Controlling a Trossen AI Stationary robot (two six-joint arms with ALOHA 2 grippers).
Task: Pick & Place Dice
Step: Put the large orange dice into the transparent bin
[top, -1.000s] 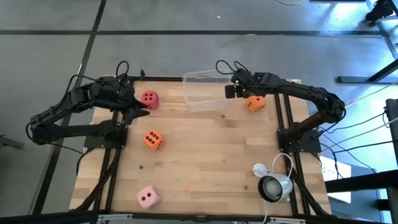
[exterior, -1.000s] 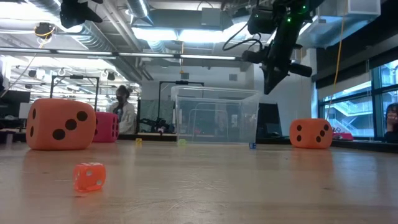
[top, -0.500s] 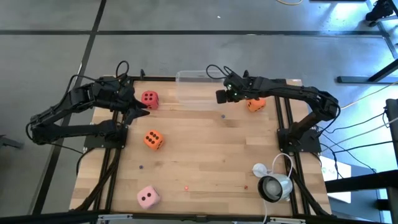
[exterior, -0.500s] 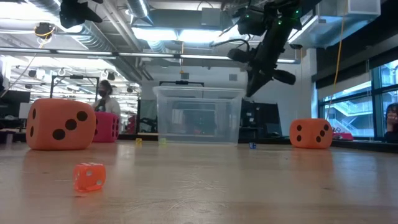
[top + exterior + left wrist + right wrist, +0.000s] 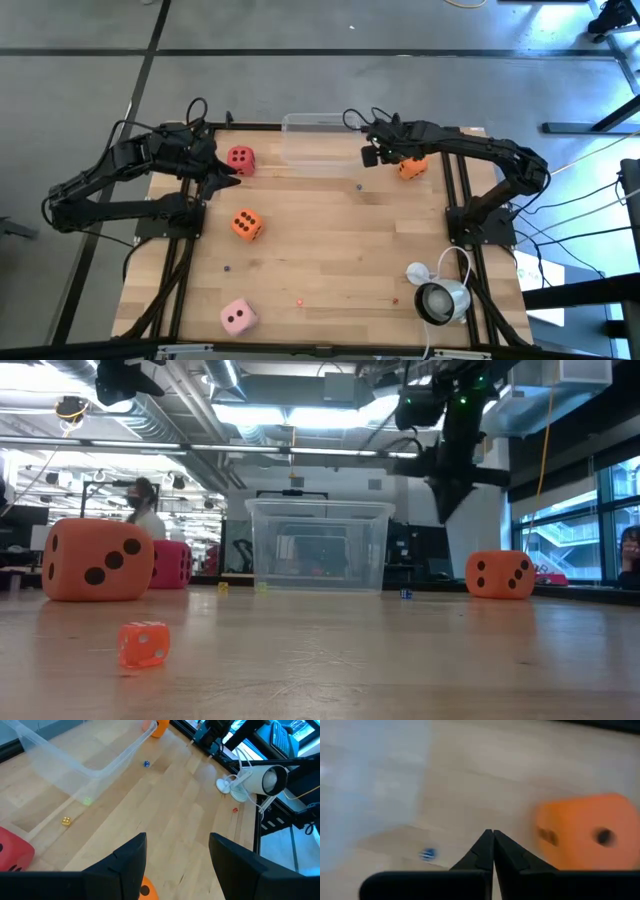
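Four dice lie on the wooden table: a red one (image 5: 240,158) near the far left, an orange one (image 5: 247,224) mid-left, another orange one (image 5: 410,167) far right, and a pale pink one (image 5: 238,317) at the near edge. My right gripper (image 5: 369,155) hangs shut above the table, between the clear bin (image 5: 320,140) and the far-right orange die (image 5: 585,837). It touches neither. My left gripper (image 5: 228,178) waits open near the red die (image 5: 12,852), touching nothing.
The clear plastic bin (image 5: 318,545) stands flat at the far edge. A white lamp-like device (image 5: 438,297) with a cable sits at the near right. Tiny dice dot the table, one orange (image 5: 143,643) and one blue (image 5: 427,853). A person (image 5: 143,510) shows in the room behind.
My right gripper swung toward the table's left beside the bin, then drew back right toward the orange die. The bin, tilted and nearer the right before, moved left and toward the far edge and now stands flat there.
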